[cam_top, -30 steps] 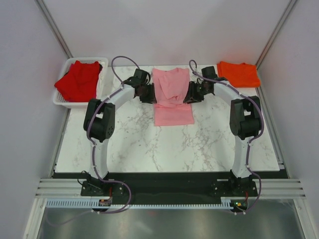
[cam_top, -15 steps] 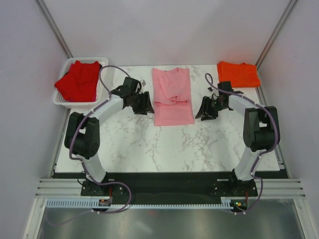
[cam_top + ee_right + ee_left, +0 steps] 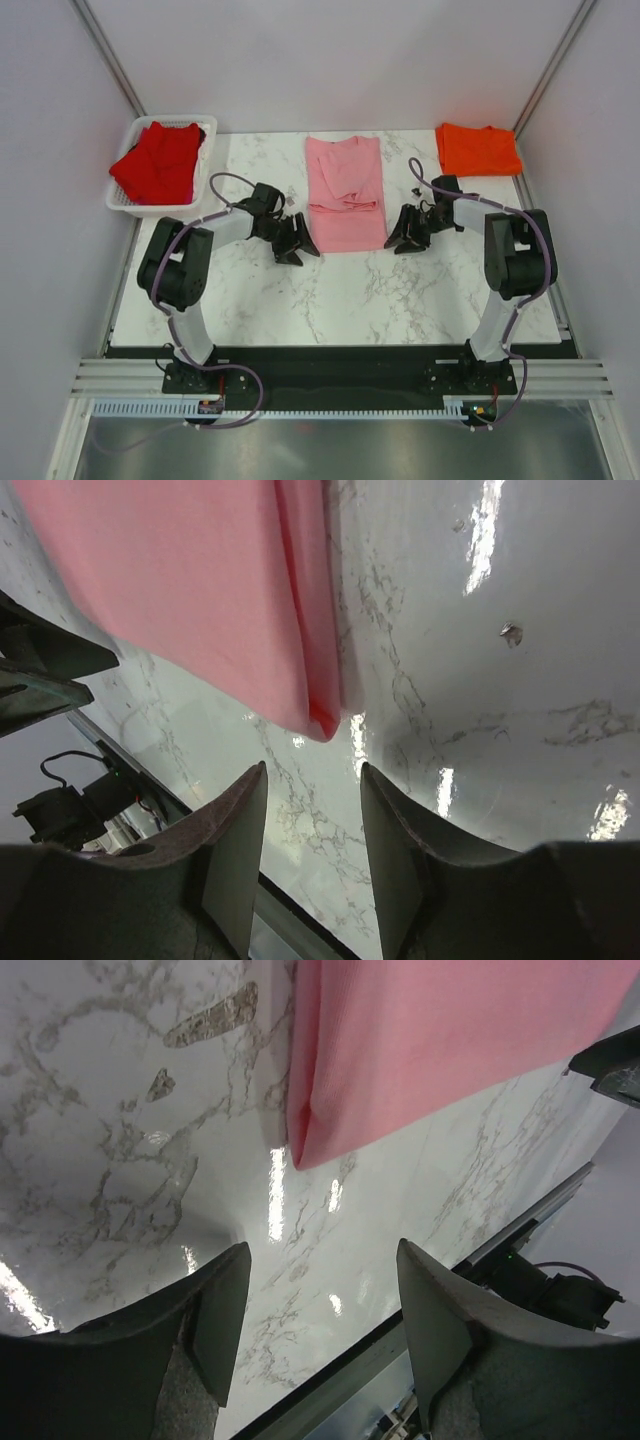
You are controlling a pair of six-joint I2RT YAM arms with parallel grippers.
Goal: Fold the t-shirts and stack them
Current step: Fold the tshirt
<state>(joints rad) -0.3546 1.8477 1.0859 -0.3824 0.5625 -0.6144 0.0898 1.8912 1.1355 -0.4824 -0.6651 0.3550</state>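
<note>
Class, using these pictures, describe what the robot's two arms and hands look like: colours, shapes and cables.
Both the left arm and right arm have white curved links, bulky black joint housings and a purplish cable looped alongside. The left hand and right hand are black, each with two broad dark grey fingers tapering to blunt tips.

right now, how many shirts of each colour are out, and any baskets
pink t-shirt: 1
orange t-shirt: 1
red t-shirt: 1
white mesh basket: 1
total: 4 things, 3 of them shirts
</note>
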